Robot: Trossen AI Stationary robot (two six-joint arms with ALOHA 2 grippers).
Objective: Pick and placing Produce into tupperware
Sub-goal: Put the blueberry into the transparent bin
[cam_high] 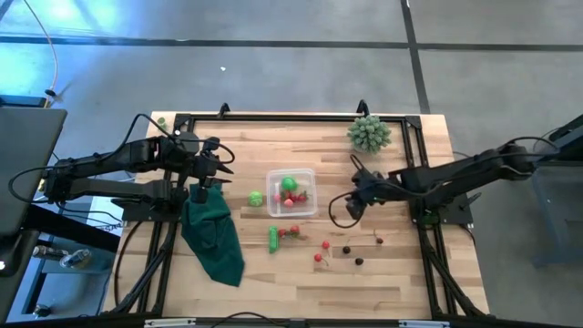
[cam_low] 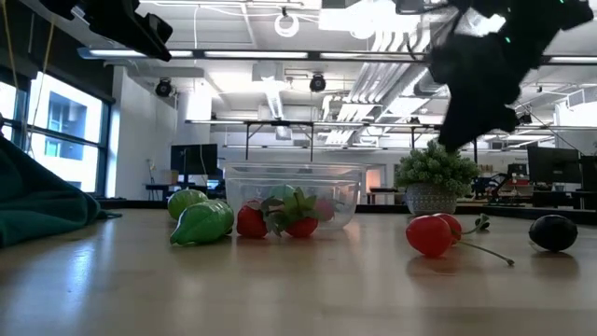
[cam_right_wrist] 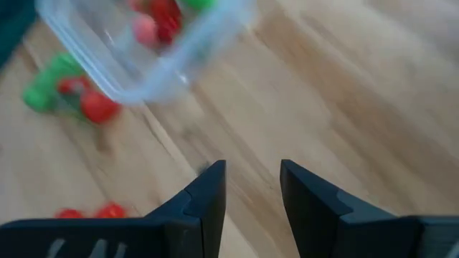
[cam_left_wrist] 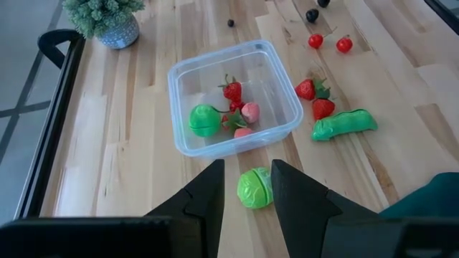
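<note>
Nearest you in the low view lie a green pepper (cam_low: 200,224) and cherries (cam_low: 432,233); behind them the tupperware (cam_high: 291,191) holds strawberries (cam_left_wrist: 232,90). Left gripper (cam_high: 208,170) and right gripper (cam_high: 354,206) hang empty, fingers narrowly parted. The cloth (cam_high: 213,235) is cut off at the low view's edge; the potted plant (cam_high: 369,133) stands farthest.

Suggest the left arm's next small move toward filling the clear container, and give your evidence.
Probably lower the left gripper onto the round green piece lying on the table just outside the tupperware. The wrist view shows that piece lined up between its open fingers, nothing held, and the container holds only a few pieces. The right gripper hovers empty on the container's other side.
</note>
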